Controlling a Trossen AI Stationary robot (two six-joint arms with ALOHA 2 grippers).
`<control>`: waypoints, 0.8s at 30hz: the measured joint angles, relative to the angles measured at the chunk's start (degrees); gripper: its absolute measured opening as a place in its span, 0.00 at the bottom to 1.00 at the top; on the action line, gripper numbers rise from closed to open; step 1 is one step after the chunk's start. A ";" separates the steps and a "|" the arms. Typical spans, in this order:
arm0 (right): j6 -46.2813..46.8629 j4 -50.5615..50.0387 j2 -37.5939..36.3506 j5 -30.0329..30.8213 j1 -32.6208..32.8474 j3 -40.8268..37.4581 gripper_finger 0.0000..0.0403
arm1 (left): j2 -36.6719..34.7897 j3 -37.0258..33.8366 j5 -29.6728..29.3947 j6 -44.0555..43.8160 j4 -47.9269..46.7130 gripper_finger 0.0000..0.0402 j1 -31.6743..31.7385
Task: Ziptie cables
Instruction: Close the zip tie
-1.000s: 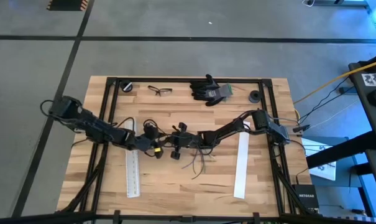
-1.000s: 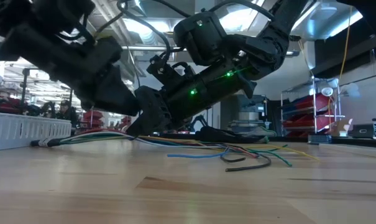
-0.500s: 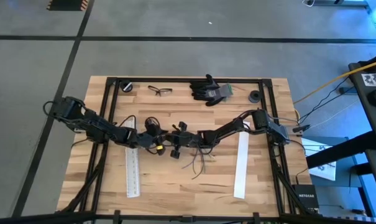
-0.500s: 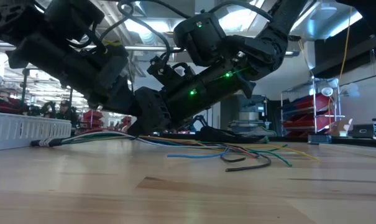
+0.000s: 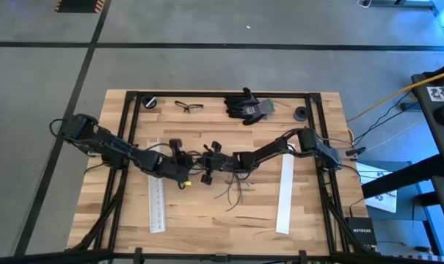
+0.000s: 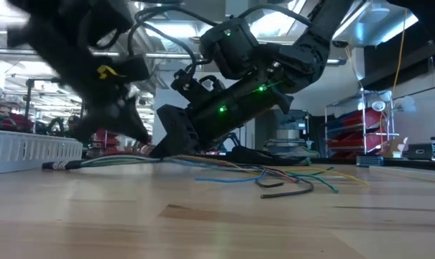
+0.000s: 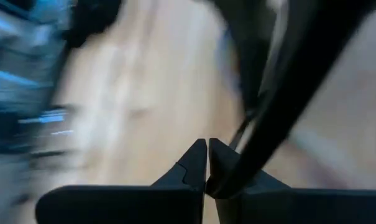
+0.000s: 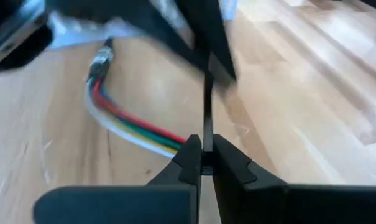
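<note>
A: High view: the cables (image 5: 233,187) lay mid-table (image 5: 229,220), beside both grippers.

B: Left gripper (image 7: 207,163) pressed together; right gripper (image 8: 202,155) pinched a thin black strip (image 8: 207,118). Black box reads "NETGEAR"; workshop behind.

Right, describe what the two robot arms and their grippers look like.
Both arms are dark, nearly black, built of chunky jointed segments with black cabling looped along them. The left arm carries a small yellow marking near its wrist. The right arm shows green indicator lights on its housing in the low view. The left gripper and the right gripper each end in two tapered dark fingers.
</note>
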 joint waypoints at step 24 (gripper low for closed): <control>0.48 -18.66 -7.23 -1.38 0.18 4.19 0.39 | -23.87 12.50 3.77 -12.58 -29.45 0.30 1.43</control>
